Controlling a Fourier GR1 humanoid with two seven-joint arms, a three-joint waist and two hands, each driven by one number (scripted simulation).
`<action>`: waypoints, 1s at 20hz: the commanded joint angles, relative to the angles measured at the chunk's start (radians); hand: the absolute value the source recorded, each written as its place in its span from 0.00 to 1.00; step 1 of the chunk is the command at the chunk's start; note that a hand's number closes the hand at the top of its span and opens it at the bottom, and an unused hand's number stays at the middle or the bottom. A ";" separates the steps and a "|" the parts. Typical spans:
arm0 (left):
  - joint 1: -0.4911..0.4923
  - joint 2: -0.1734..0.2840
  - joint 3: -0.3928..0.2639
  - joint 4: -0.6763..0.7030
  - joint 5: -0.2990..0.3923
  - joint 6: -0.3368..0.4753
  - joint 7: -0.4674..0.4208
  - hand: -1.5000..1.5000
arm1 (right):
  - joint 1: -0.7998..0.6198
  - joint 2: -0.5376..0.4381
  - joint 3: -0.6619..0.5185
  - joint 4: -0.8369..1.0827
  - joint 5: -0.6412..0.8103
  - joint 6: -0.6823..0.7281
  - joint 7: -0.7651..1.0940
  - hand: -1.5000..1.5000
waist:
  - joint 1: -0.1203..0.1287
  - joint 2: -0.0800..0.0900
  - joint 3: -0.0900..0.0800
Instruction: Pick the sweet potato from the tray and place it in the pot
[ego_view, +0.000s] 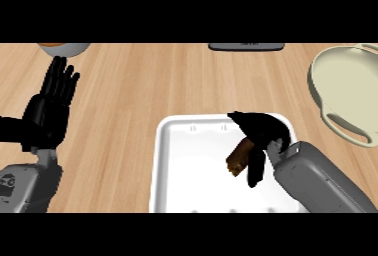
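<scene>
Your right hand (260, 131) is open at the sweet potato (240, 157) over the white tray (171, 165). Your left hand (50, 107) rests open at left, fingers up. The pot (336, 87) sits far right.

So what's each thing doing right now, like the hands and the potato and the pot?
sweet potato: in the tray, right hand's open fingers at it
right hand: over the tray, open at the sweet potato
left hand: open, fingers up, resting at the left edge
tray: white, flat on the counter, holding the sweet potato
pot: on the counter at far right, no lid on, nothing seen inside
</scene>
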 joint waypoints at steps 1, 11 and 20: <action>-0.011 -0.011 0.013 0.043 -0.015 -0.025 -0.015 0.50 | 0.044 0.006 -0.017 -0.056 0.055 0.050 0.075 0.00 | -0.005 0.000 0.000; 0.005 -0.043 0.045 0.048 -0.037 -0.050 -0.039 0.50 | 0.064 0.124 -0.023 0.200 0.275 -0.012 -0.095 0.00 | 0.002 0.001 0.000; 0.003 -0.063 0.053 0.046 -0.060 -0.069 -0.036 0.50 | 0.067 0.178 -0.078 0.378 0.369 -0.069 -0.277 0.00 | 0.007 0.003 0.000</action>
